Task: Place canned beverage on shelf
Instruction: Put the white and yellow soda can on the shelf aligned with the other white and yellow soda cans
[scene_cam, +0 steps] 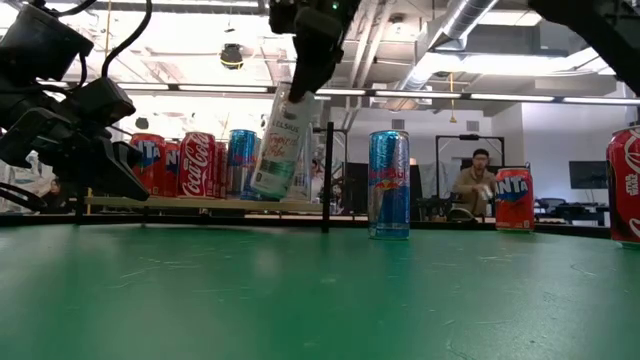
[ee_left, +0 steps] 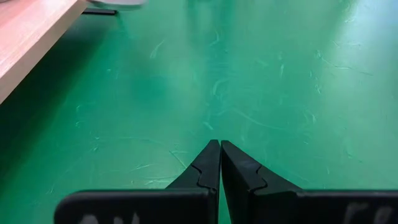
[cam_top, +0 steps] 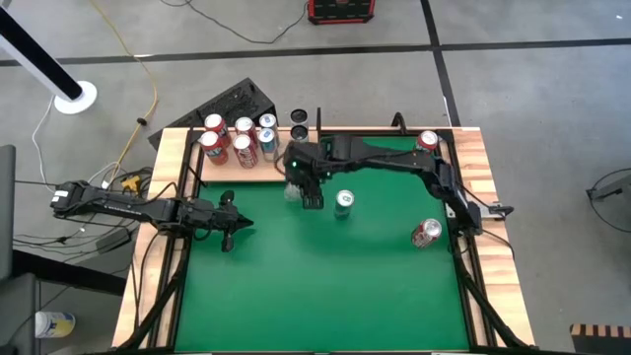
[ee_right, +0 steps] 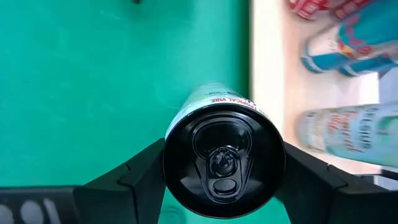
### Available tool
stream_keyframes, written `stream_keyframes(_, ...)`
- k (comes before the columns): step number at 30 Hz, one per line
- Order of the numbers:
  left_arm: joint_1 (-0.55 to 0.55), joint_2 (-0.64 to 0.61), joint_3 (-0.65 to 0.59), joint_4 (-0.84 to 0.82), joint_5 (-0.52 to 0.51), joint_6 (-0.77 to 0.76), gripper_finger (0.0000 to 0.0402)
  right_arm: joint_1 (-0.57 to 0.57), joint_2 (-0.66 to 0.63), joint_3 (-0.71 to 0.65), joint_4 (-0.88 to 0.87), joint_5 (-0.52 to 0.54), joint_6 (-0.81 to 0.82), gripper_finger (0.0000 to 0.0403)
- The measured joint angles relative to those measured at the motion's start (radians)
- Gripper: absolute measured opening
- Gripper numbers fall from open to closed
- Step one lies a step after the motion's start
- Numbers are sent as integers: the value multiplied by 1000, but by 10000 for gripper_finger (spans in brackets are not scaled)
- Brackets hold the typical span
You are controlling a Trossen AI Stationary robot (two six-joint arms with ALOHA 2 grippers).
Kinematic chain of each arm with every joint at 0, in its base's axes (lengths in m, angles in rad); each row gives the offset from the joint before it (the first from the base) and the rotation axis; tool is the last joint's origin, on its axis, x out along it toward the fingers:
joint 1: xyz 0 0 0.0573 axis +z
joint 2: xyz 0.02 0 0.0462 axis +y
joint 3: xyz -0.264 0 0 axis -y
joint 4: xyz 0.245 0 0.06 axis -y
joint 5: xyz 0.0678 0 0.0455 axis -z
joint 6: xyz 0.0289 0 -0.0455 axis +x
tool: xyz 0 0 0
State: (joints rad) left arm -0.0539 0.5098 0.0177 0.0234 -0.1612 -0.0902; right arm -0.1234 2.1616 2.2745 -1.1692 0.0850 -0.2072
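My right gripper [cam_top: 301, 187] is shut on a slim pale can [scene_cam: 278, 150] and holds it in the air just off the near right corner of the shelf [cam_top: 229, 174]. The shelf is a pale wood board at the table's far left, and several red, blue and pale cans [cam_top: 237, 143] stand on it. In the right wrist view the can's dark top [ee_right: 224, 163] fills the space between my fingers, with the shelf [ee_right: 267, 93] beside it. My left gripper [ee_left: 219, 149] rests shut and empty near the table's left edge [cam_top: 235, 225]. My right gripper pinches the pale can's upper end, just below its top rim [ee_right: 186, 118], between its two fingers [ee_right: 140, 177], one on each side. The fingers come from above, slanting down. The can hangs below them, tilted, its bottom [scene_cam: 262, 192] clear of table and shelf.
A slim blue can [cam_top: 343, 202] stands on the green felt right of my right gripper. One red can [cam_top: 426, 234] sits toward the right edge and another [cam_top: 427, 141] at the far right corner. A thin black post [scene_cam: 328, 175] rises by the shelf's end. A person [scene_cam: 478, 180] sits in the room beyond.
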Motion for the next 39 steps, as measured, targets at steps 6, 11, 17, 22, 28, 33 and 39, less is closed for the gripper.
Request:
stream_keyframes(6, 0, 0, 0, 0, 0, 0, 0, -80, 0, 0, 30, -7, -56, 272)
stream_keyframes(11, 0, 0, 0, 0, 0, 0, 0, -118, 0, 0, 50, -2, -89, 272)
stream_keyframes(17, 0, 0, 0, 0, 0, 0, 0, -135, 1, 0, 22, -5, -98, 272)
stream_keyframes(22, 0, 0, 0, 0, 0, 0, 0, -146, 1, 0, 3, -3, -101, 272)
stream_keyframes(28, 0, 0, 0, 0, 0, 0, 0, -162, 1, 0, -4, -2, -108, 272)
stream_keyframes(33, 0, 0, 0, 0, 0, 0, 0, -165, 1, 0, -4, -3, -108, 272)
stream_keyframes(39, 0, 0, 0, 0, 0, 0, 0, -166, 1, 0, -4, -4, -108, 295)
